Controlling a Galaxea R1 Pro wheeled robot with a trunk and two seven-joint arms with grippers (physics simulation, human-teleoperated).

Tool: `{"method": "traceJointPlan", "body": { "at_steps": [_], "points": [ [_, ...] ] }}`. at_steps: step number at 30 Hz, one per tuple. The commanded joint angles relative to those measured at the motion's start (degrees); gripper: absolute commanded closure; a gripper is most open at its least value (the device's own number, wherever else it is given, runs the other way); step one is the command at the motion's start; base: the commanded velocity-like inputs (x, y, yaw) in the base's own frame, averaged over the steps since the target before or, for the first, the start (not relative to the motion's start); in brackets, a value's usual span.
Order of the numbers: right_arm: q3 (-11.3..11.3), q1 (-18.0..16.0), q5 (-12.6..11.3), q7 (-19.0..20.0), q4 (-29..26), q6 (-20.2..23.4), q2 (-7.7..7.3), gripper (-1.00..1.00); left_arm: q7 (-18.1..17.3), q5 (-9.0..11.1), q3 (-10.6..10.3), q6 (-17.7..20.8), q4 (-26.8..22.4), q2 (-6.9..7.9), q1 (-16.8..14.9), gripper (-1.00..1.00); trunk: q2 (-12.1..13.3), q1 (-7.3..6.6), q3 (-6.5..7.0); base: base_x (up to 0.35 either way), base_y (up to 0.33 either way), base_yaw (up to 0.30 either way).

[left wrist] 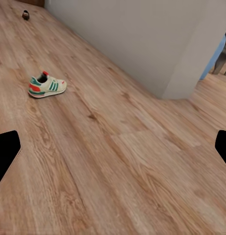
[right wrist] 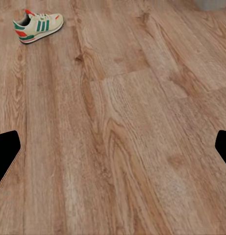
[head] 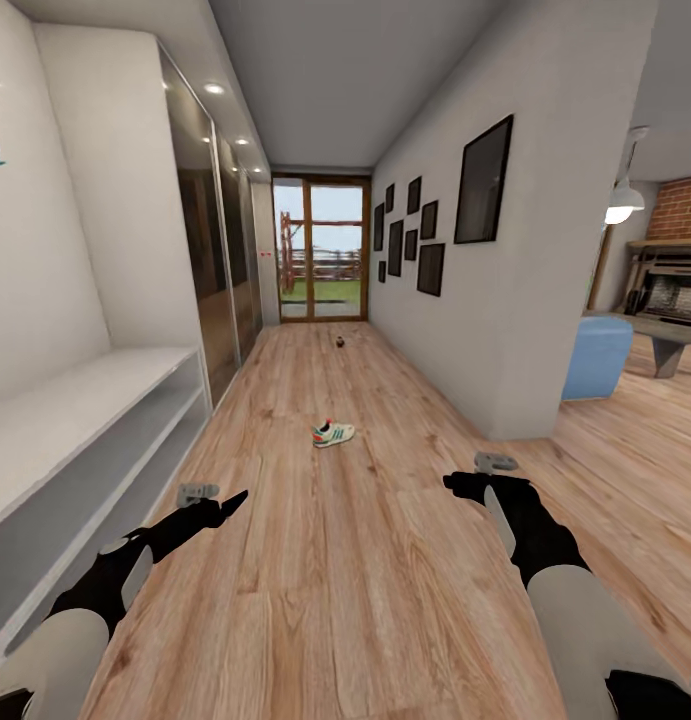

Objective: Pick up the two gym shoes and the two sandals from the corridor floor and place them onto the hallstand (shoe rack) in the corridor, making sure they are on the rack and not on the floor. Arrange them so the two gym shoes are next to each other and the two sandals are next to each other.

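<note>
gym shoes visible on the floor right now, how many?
1. A white lace-up sneaker with green stripes lies mid-corridor on the wood-plank floor, ahead of both grippers. Its mate may be out of view.

Matt wood-grain plank corridor floor (head: pixel 385 560), smooth light-grey hallstand (head: pixel 75 420) (satin finish), glossy wardrobe doors (head: pixel 210 250)

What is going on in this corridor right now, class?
A two-armed robot faces down a corridor with light brown wood-plank floor. Its left pincer and right pincer are both open and empty, held low over the boards. One white lace-up sneaker with green stripes lies on the floor ahead, untouched. A small dark object sits farther down, too small to identify. The long light-grey shelf bench along the left wall holds no shoes in its visible part.
</note>
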Motion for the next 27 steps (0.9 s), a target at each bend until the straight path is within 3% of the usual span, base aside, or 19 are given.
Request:
{"method": "traceJointPlan", "body": {
  "at_steps": [1,15,27],
  "points": [
    [-0.1,0.0,0.1,0.0,-0.1,0.3,0.01,-1.0,-0.3,0.0,0.2,-0.2,0.1,0.01,0.0,-1.0,0.0,0.02,-0.07,0.338,0.147,0.0],
    [-0.1,0.0,0.1,0.0,-0.1,0.3,0.04,-1.0,-0.2,0.0,0.2,-0.2,0.1,-0.02,0.0,-1.0,0.0,0.02,-0.07,0.336,0.16,-0.043],
    [-0.1,0.0,0.1,0.0,-0.1,0.3,0.05,-1.0,-0.2,0.0,0.2,-0.2,0.1,-0.01,0.0,-1.0,0.0,0.02,-0.07,0.335,0.162,-0.243]
  ]
}}
